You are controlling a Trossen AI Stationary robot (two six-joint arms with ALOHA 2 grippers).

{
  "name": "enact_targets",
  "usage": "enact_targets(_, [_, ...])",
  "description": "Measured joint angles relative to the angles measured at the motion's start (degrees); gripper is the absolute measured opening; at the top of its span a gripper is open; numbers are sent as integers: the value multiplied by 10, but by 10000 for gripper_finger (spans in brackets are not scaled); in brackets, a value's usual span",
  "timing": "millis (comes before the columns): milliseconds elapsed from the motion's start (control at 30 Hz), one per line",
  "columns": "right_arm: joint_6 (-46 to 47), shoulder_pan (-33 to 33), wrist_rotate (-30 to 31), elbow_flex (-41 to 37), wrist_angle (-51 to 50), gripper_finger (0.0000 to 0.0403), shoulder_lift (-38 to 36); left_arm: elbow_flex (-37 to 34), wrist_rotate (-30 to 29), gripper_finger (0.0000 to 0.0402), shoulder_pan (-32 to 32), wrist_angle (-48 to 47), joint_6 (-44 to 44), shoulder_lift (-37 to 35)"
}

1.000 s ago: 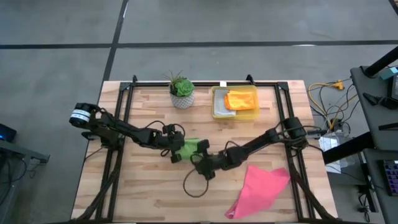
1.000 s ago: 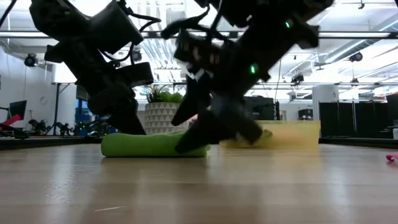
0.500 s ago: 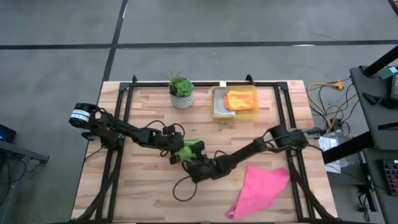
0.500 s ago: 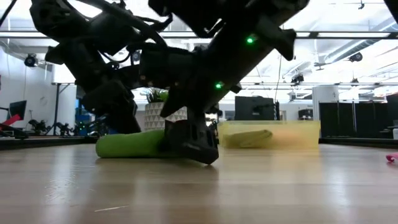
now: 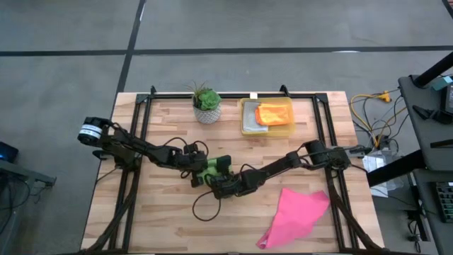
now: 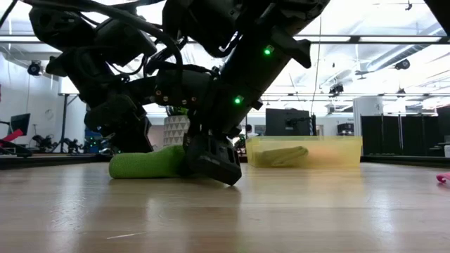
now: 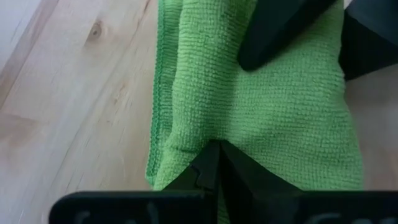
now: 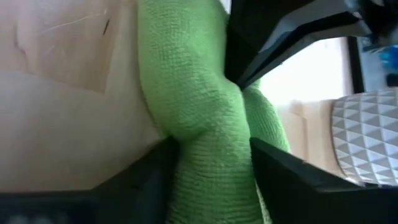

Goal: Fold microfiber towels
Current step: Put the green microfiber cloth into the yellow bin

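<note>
**Green towel mostly hidden between two grippers at mid-table**

Only a small patch of the green towel (image 5: 214, 168) shows from above, since both arms meet over it near the middle of the table (image 5: 163, 219). From table height it reads as a low, bunched roll lying flat on the wood (image 6: 144, 164), its right end covered by dark arm parts. The left gripper (image 7: 214, 163) has its two fingers drawn together on a pinched ridge of the green cloth. The right gripper (image 8: 211, 155) has its fingers a towel's thickness apart, the folded green roll between them as they close. How many layers the fold has cannot be made out.

A black cable (image 5: 205, 207) loops in the air from the right gripper. At the far edge stand a potted plant (image 5: 206, 103) in a white patterned pot and a yellow bin (image 5: 267, 117). The bin holds an orange towel (image 5: 272, 113) on top of a grey towel (image 5: 250, 122), of which only one side shows. A pink towel (image 5: 295, 216) lies spread near the right front corner, well apart from the arms.

Four towels are visible, one of each colour; one bin, one plant.
</note>
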Motion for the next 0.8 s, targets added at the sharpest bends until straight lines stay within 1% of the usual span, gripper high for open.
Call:
enact_targets(167, [0,-1,-23,16,-22,92,1,0,-5,0,6,-18,2,-25])
enact_targets(233, [7,-2,-24,33,-56,43,2,0,-14,0,11,-21,2,-49])
enact_targets(267, [10,-2,-25,44,-74,27,3,0,-18,0,15,-23,2,-66])
enact_targets(400, [39,-5,-30,90,-141,18,4,0,-22,0,29,-46,1,-148])
enact_targets(500, [55,-7,-63,113,-174,15,-9,5,-34,0,37,-78,1,-234])
enact_targets(567, [67,-12,-104,119,-177,14,-32,7,-43,0,39,-94,0,-295])
enact_targets(633, [84,-15,-129,120,-184,14,-64,7,-46,0,39,-96,-9,-358])
enact_targets(733, [92,-17,-138,114,-211,14,-112,7,-46,0,39,-100,-40,-443])
enact_targets(800, [91,-20,-138,103,-227,14,-142,5,-46,0,39,-103,-44,-489])
